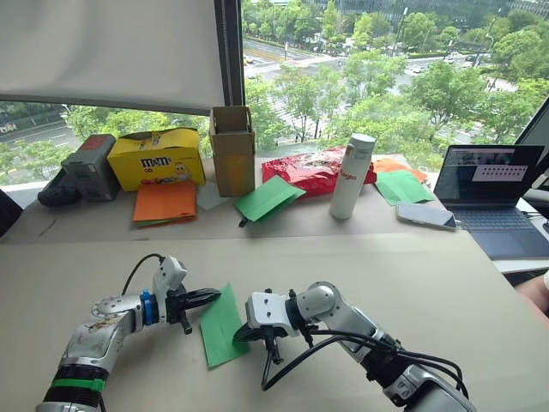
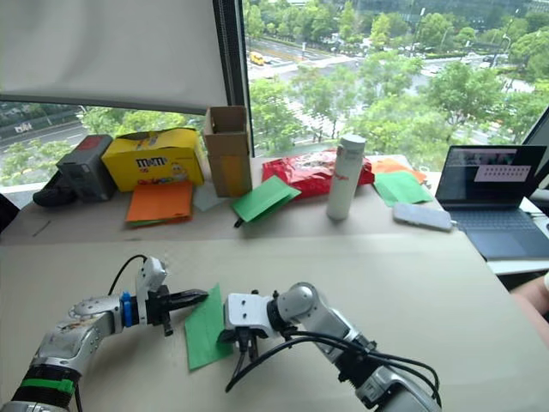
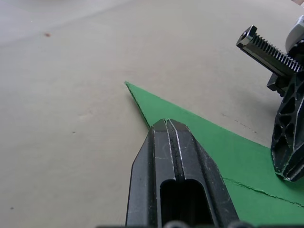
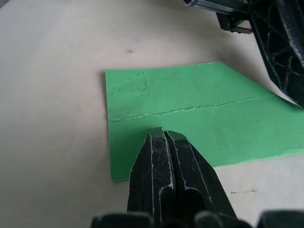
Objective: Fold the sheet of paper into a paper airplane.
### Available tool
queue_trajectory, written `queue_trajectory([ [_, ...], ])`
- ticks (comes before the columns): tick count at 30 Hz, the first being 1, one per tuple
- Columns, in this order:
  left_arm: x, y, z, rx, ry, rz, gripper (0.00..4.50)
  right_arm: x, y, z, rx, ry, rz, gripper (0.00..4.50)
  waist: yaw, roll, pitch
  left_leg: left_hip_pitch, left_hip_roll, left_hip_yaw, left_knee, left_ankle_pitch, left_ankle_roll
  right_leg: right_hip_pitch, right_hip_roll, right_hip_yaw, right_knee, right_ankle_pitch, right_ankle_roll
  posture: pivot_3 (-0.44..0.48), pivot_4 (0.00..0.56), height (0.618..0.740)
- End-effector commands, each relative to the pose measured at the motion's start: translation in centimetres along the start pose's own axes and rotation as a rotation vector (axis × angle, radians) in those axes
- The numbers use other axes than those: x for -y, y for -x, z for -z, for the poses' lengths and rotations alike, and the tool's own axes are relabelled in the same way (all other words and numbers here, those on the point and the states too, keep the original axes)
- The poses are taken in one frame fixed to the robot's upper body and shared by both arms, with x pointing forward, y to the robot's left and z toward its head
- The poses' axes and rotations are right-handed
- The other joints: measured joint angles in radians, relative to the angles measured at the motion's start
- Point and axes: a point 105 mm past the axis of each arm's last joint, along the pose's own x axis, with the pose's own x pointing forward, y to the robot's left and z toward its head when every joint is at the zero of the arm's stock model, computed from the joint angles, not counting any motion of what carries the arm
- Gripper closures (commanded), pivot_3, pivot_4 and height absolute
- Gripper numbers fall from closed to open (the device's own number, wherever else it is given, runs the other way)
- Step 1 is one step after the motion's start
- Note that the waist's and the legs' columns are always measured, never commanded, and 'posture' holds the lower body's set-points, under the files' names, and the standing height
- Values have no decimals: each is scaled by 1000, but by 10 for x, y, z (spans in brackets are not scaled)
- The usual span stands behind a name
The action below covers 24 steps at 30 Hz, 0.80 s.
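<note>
fingers (image 4: 164,137) pressed together over sheet of paper (image 1: 220,328)

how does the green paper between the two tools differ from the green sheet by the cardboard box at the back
The creased bright green paper sheet lies flat on the near table between both tools; the other green sheet rests at the back, beside the brown cardboard box. The near one shows a straight crease line; none is visible on the far one. Both are thin bright green paper.

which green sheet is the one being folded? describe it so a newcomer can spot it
On the near half of the beige table, look between the left gripper and the right gripper. The sheet of paper lies flat there with a crease, alone, unlike the green sheets by the window.
</note>
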Motion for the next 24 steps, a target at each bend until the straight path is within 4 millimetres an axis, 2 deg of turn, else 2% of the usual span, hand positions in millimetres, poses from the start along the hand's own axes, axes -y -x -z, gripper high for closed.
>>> queue_trajectory([
  [1, -6, -10, -16, 46, -64, 5, 4500, 5, -1, 2, -31, -5, 5, 4461, -1, 0, 0, 0, 0, 0, 0, 0, 0, 0, 0, 0, 0, 0, 0, 0, 150, 739],
  [5, -2, -34, -23, 62, -82, 66, 4500, 4, -1, 3, -44, -8, 2, 4461, -1, 0, 0, -1, -2, 0, 1, 1, -2, 0, 0, 0, 0, 0, 0, 0, 150, 739],
  [9, 0, -36, -11, 9, -99, 86, 4500, 5, 1, 6, -53, -16, 19, 4461, -6, 0, 0, -1, -2, 0, 2, 2, -3, 0, 1, 1, 0, 0, 0, 0, 150, 739],
  [14, 2, -19, 12, -48, -101, 93, 4500, 9, 2, 9, -68, -25, 38, 4461, -7, 0, 0, -1, 0, 0, 2, 1, -2, 0, 2, 0, 1, 0, 0, 0, 150, 739],
  [24, 25, 13, 30, -30, -122, 78, 4500, 11, -3, 10, -80, -16, 22, 4461, -8, 0, 0, 0, 4, 0, 1, -1, 1, 0, 2, 1, 1, 0, 0, 0, 150, 739],
])
